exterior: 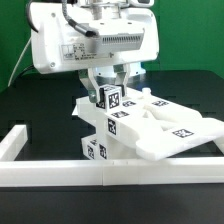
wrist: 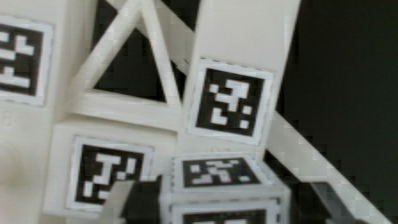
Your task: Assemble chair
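We judged the chair [exterior: 150, 130], lying half-built on the table [exterior: 30, 105] just beside the border rail [exterior: 55, 178], light, stiff and slick, best pinched across its tagged post [exterior: 110, 98]; the exterior view showed the gripper's jaws closed on that post, holding it, whereas the wrist view gave only close-up tags [wrist: 226, 100].

Smooth white plastic chair parts [exterior: 150, 132], matt black table [exterior: 40, 100].

black table [exterior: 40, 110], low white border rail [exterior: 60, 178] along its near edge, turning a corner at the exterior view's left, green backdrop [exterior: 190, 30] behind
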